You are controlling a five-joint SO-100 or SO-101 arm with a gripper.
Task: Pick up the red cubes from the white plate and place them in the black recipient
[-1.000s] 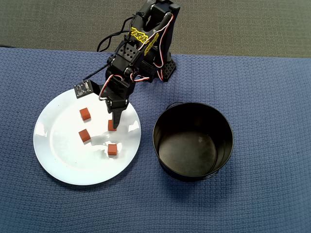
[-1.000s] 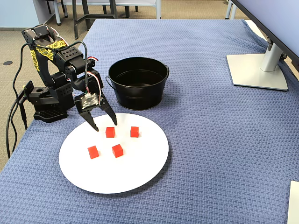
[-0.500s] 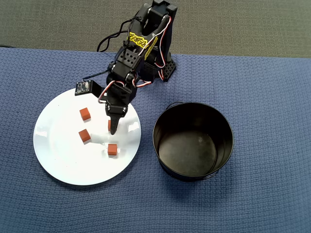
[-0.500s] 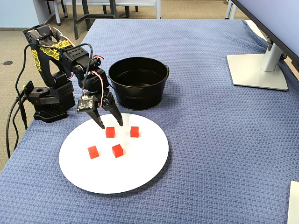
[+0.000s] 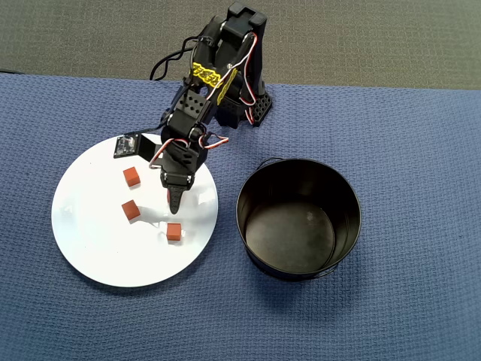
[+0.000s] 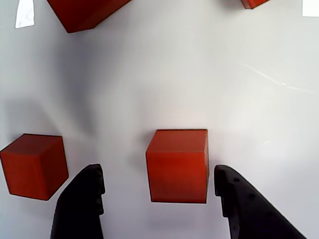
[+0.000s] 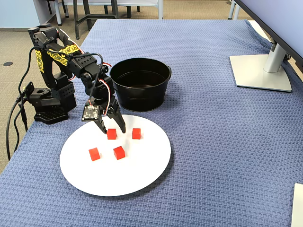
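Observation:
Several red cubes lie on the white plate [image 5: 94, 244]. The overhead view shows three: [image 5: 131, 176], [image 5: 130, 210], [image 5: 174, 232]; a fourth is hidden under the arm. The fixed view shows them all on the plate [image 7: 142, 172]. My gripper [image 7: 112, 131] is open and low over the plate, its jaws on either side of one cube [image 7: 111, 134] without touching it. In the wrist view that cube [image 6: 178, 166] sits between the black fingertips [image 6: 82, 204], closer to the right one, with another cube [image 6: 34, 165] to the left. The black pot [image 5: 289, 233] stands empty to the right of the plate in the overhead view, behind it in the fixed view [image 7: 142, 92].
The arm's base [image 7: 47, 101] stands at the cloth's edge behind the plate. A monitor stand [image 7: 260, 71] is at the far right in the fixed view. Blue cloth [image 5: 406, 135] covers the table.

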